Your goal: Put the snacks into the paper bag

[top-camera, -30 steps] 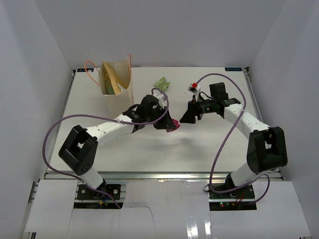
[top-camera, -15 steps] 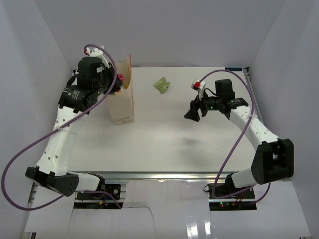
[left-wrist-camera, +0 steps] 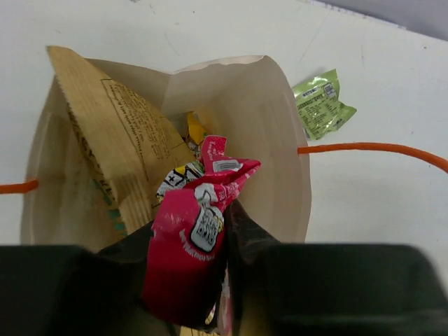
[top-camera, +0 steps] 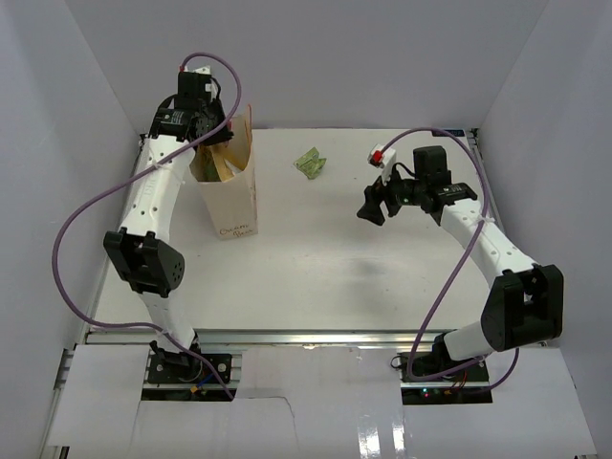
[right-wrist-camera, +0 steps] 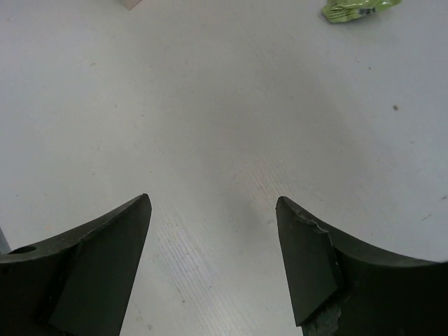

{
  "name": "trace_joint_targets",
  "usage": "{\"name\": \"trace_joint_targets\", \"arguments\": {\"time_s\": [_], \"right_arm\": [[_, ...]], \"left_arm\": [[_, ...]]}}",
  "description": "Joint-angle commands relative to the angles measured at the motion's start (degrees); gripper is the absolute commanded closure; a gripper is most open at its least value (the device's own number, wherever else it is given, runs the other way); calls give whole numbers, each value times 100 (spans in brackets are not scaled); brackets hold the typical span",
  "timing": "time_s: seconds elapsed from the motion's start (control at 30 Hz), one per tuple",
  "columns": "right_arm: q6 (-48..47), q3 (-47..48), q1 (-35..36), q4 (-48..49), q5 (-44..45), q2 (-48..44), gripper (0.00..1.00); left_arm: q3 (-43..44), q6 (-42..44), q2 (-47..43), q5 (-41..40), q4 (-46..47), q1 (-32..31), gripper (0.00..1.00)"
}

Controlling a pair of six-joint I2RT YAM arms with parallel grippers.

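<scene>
Top external view: the table (top-camera: 316, 258) carries the bag (top-camera: 232, 201), upright at far left. My left gripper (top-camera: 204, 115) is above its mouth. My right gripper (top-camera: 372, 205) hangs over bare table, well apart from the bag.

Left wrist view, looking down into the bag: the pouch (left-wrist-camera: 115, 150) leans against the left wall and fills much of the opening. The jaws are clamped on a pink packet (left-wrist-camera: 187, 262), held over the gap beside the pouch. Smaller packets show at the bottom.

Right wrist view: the jaws stand wide apart with nothing between them. One green packet (top-camera: 309, 163) lies on the table beyond, not yet bagged.

Risks, as I judge them:
1. If released here, the pink packet may lodge on the pouch's top edge rather than fall past it.
2. If I go lower, a finger may catch the bag's rim or the cord handle (left-wrist-camera: 371, 147). The bag looks light and may tip or crumple.
3. The green packet is crumpled, so a shallow pinch may slide off it.
</scene>
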Motion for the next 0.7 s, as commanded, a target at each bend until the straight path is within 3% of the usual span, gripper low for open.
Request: {"name": "trace_joint_targets", "arguments": {"time_s": [0.0, 0.07, 0.13, 0.17, 0.27, 0.3, 0.37, 0.47, 0.67], "right_arm": [[104, 389, 2, 363, 489, 55, 21], [183, 477, 29, 556, 577, 117, 17], [280, 530, 29, 784, 482, 301, 3], [446, 548, 29, 1012, 394, 511, 10], [946, 854, 20, 1077, -62, 1317, 10], [922, 1099, 20, 806, -673, 1600, 10], [1201, 2127, 90, -18, -802, 2459, 10], [1413, 2578, 213, 202, -426, 2833, 8], [2800, 3175, 231, 688, 708, 3543, 7]], "left_arm": [[430, -49, -156, 285, -67, 15, 60], [500, -75, -165, 426, -32, 15, 44], [527, -102, -261, 575, -6, 24, 29], [509, -110, -314, 602, 47, 24, 25], [404, -41, -638, 620, 152, 24, 18], [264, -14, -752, 620, 187, 15, 16], [18, 74, -1242, 611, 354, 15, 13], [-991, 249, -2324, 488, 915, 24, 2], [-4119, -205, -4670, 584, 2541, 24, 2]]}}
